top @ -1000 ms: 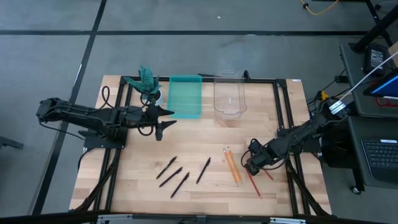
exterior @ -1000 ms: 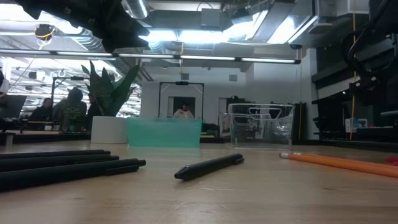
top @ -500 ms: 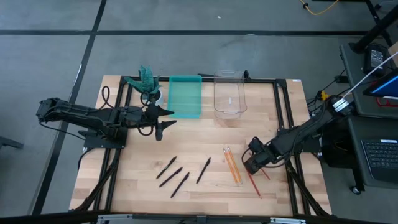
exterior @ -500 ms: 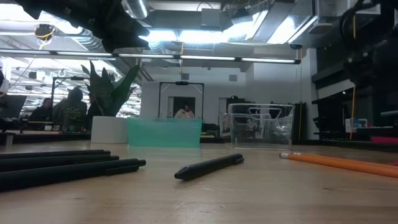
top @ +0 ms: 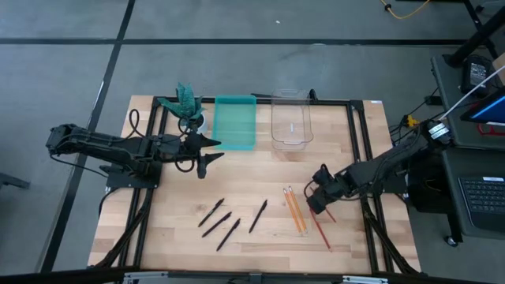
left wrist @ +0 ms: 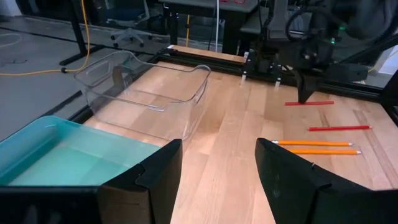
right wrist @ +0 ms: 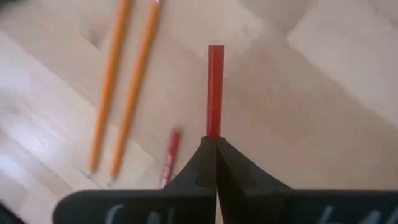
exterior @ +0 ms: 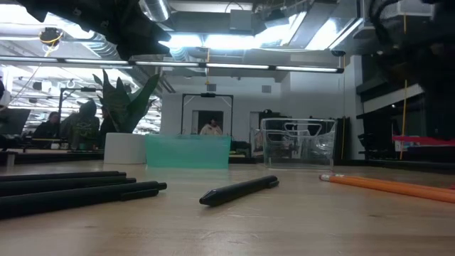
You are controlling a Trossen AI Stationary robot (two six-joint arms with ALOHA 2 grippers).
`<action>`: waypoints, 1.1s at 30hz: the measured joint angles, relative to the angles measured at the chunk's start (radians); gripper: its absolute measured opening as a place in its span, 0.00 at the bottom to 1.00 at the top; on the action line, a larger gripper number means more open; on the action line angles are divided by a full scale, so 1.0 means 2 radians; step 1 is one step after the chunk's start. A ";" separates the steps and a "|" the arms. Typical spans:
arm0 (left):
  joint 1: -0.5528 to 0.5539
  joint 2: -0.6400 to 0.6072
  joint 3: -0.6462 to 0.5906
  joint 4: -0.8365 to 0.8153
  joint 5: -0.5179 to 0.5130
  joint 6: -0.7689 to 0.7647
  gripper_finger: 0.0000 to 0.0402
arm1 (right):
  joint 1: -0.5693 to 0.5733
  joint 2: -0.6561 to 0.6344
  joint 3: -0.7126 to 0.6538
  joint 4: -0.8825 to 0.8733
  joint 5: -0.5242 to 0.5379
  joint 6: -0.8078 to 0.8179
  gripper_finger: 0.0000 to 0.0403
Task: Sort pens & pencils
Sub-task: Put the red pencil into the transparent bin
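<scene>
My right gripper is shut on a red pencil above the table's right part; it also shows in the left wrist view. A second red pencil and two orange pencils lie flat on the wood beside it. Several black pens lie flat near the table's near middle. My left gripper is open and empty, hovering by the teal bin. My right gripper pinches the red pencil's shaft between its two fingertips, nearer one end than the middle. The fingers come from above, pointing down, and lie across the pencil. The pencil hangs level, lifted clear of the table.
A teal bin and a clear plastic bin stand side by side at the table's far edge. A potted plant stands left of the teal bin. Black frame rails run along the table's sides. People sit in the room beyond.
My right gripper has risen, drifting slightly toward the far edge, staying shut on the red pencil. The pencil has been lifted from near the table top to well clear of it and stays level.
</scene>
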 joint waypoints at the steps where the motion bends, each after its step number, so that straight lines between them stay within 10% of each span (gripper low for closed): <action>1: 0.000 0.000 0.000 0.000 0.000 0.000 0.49 | -0.011 -0.006 0.000 0.009 0.000 -0.017 0.00; 16: 0.000 0.000 0.000 0.000 0.000 0.000 0.49 | -0.229 -0.087 0.121 0.035 -0.001 -0.283 0.00; 33: 0.000 0.000 0.000 0.000 0.000 0.000 0.49 | -0.483 0.004 0.218 0.081 -0.092 -0.464 0.00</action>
